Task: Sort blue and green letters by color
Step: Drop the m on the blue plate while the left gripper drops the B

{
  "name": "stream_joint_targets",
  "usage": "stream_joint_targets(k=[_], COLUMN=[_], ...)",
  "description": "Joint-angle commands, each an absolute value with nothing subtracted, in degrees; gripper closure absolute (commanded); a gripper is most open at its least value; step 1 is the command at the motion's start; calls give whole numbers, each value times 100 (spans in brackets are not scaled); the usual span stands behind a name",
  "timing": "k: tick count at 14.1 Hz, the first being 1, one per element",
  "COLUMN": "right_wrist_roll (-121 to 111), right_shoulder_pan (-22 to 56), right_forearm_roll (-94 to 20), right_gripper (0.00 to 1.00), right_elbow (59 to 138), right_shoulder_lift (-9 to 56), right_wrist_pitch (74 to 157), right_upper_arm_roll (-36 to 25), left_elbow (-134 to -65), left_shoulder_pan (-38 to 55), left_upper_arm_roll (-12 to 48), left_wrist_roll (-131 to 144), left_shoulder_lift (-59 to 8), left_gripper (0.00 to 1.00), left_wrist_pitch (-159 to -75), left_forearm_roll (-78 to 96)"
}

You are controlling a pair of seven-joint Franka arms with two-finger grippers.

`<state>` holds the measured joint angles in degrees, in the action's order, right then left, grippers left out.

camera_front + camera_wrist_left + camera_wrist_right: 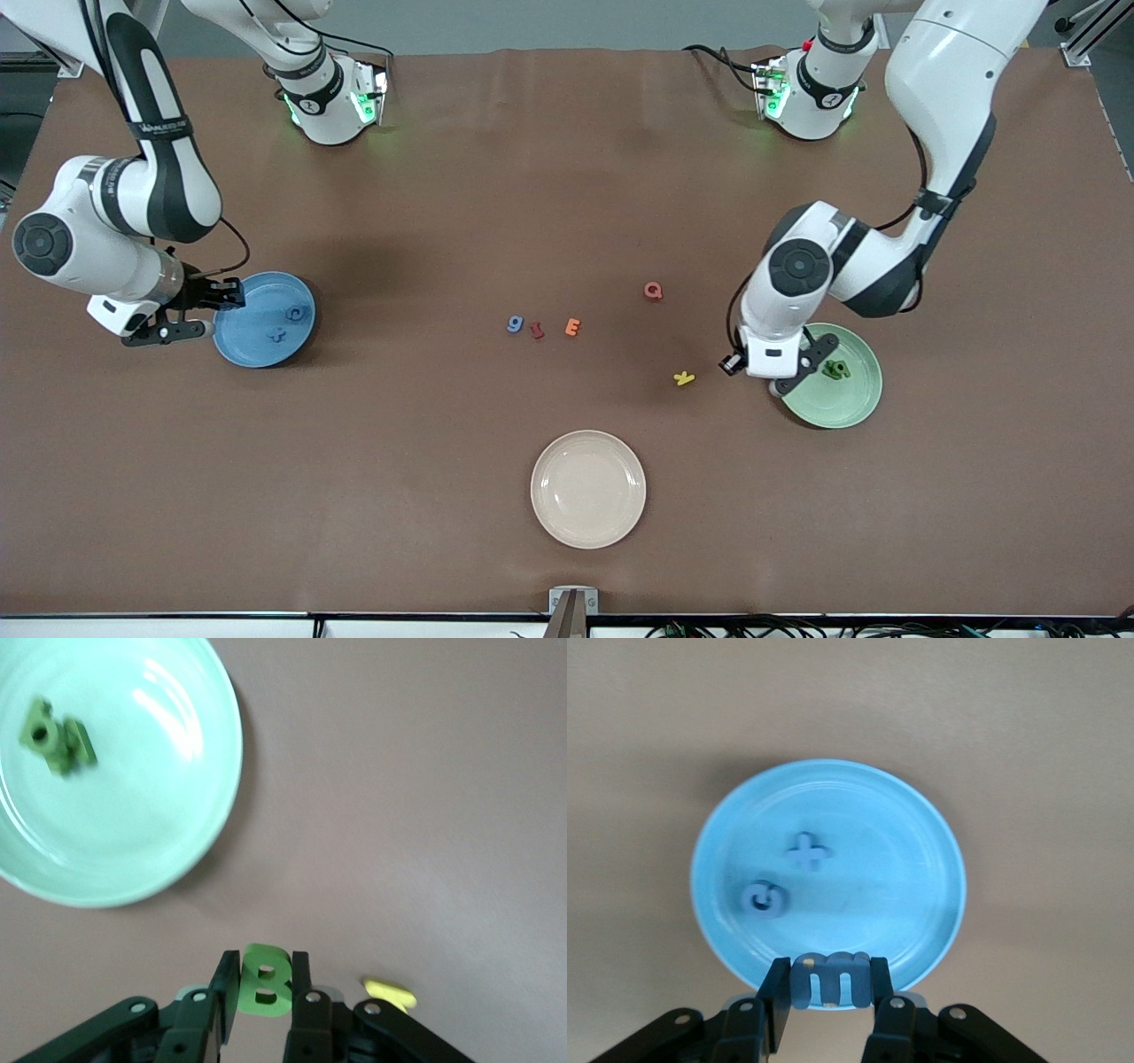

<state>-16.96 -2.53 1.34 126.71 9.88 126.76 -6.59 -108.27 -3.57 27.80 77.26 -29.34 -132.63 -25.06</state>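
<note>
The front camera looks down from high across the table (567,177) — each wrist camera hangs close over its own plate, blue plate (833,797) or green plate (177,815), both also visible from the front.

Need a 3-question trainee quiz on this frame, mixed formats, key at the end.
1. True or false: the left gripper is shut on a green letter B beside the green plate.
2. How many blue letters lie in the blue plate, leaving out the blue letter m held by the right gripper?
A) none B) two C) four
3. Fill in: the blue piece left on the table lies beside a ____ piece.

Key: 1 true; 2 B; 3 red.
</note>
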Motion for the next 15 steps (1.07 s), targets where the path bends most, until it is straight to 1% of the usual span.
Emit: stream_joint_targets(k=[1, 2, 3, 4, 5, 6, 7, 8, 13, 15], right_wrist_roll=[-1846, -1837, -1837, -1837, -1837, -1837, -1837, -1837, -1837, -1837], right_shoulder_pan=[-439, -466, -475, -475, -475, -475, -475, -475, -466, -457], right_forearm_roll=[202, 202, 193, 193, 193, 193, 193, 193, 185, 193], right_gripper=[99, 95, 82, 75, 72, 53, 9, 0, 0, 0], right_elbow=[12735, 12735, 12735, 12735, 12735, 12735, 12727, 12718, 12639, 12490], right_shoulder_lift=[1177, 1265, 1335, 1379, 1406, 1450, 1485, 1485, 1450, 1441], right_wrist_pitch=[12981, 13060, 13087, 13122, 13122, 13131, 13174, 13184, 13052, 12842], right_upper_arm_roll=[-527, -527, -527, -527, -527, -527, -527, -519, -519, -519], left_elbow=[-10810, -10837, -10880, -10950, -10977, -10986, -11021, -11065, -11127, -11127], left_shoulder_pan=[-798, -948, -1097, -1220, -1343, -1467, -1607, -1730, -1969, -1978], left_upper_arm_roll=[2821, 2821, 2821, 2821, 2821, 2821, 2821, 2821, 2821, 2821], left_wrist_roll=[6947, 6665, 6427, 6242, 5953, 5646, 5425, 5214, 4799, 4799], left_shoulder_lift=[-2927, -2918, -2918, -2883, -2822, -2821, -2813, -2821, -2883, -2926], left_gripper=[100, 99, 99, 99, 99, 99, 99, 99, 97, 96], left_wrist_pitch=[-13166, -13166, -13157, -13122, -12974, -12886, -12876, -12876, -12885, -12893], left_forearm_roll=[-2531, -2531, -2531, -2531, -2531, -2523, -2531, -2531, -2531, -2531])
